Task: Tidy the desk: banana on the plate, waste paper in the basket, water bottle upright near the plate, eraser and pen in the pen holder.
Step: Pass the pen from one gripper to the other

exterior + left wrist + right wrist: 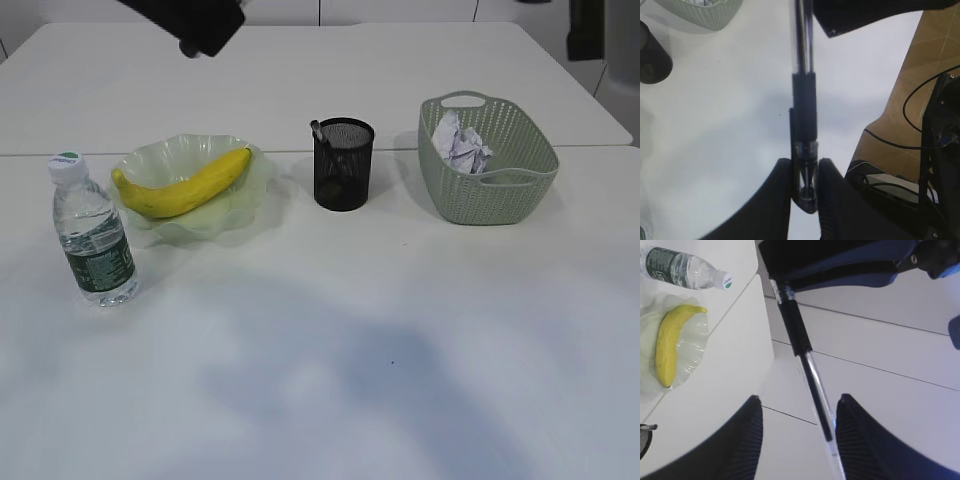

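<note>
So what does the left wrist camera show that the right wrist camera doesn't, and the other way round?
Only the left wrist view shows the basket corner. Only the right wrist view shows the banana on the plate and the right gripper open. Both show the pen and the white table.

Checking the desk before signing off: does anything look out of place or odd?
On the desk, nothing: banana on the plate, bottle upright, paper in the basket. Only the pen is out of place, held above the table in the left gripper.
</note>
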